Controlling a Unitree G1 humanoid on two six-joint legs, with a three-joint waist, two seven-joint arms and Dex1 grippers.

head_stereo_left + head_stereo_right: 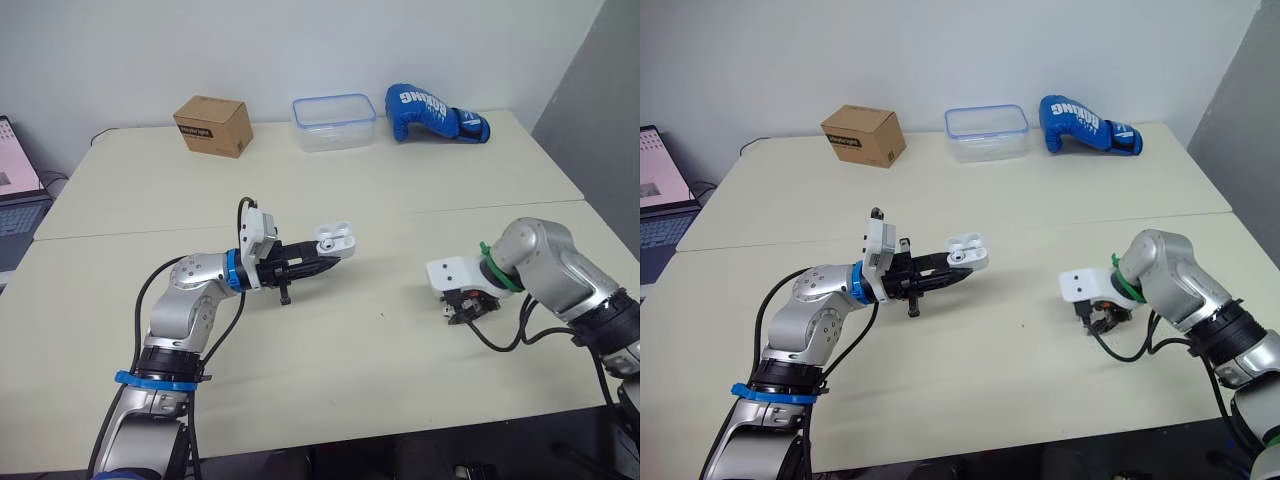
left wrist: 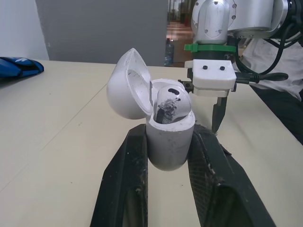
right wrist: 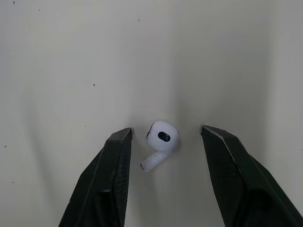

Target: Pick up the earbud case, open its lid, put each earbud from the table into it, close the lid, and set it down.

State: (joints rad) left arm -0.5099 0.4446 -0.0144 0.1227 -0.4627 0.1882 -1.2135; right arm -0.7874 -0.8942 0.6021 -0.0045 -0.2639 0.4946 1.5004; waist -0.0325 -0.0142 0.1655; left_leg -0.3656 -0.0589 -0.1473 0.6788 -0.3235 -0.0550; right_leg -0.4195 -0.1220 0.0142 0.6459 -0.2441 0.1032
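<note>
The earbud case (image 2: 169,144) is held above the table (image 1: 400,200), just toward 9 o'clock of its middle. The left pincer (image 1: 328,256) clamps its lower body between both fingers, with the lid (image 2: 127,85) hinged back and one earbud (image 2: 170,101) seated inside. The second earbud (image 3: 160,144) lies on the table at about 4 o'clock, between the spread fingers of the right pincer (image 3: 165,130), touching neither. Along the far edge stand a cardboard box (image 1: 212,125) at 11 o'clock, a clear plastic container (image 1: 334,122) at 12 and a blue boxing glove (image 1: 435,113) at 1.
</note>
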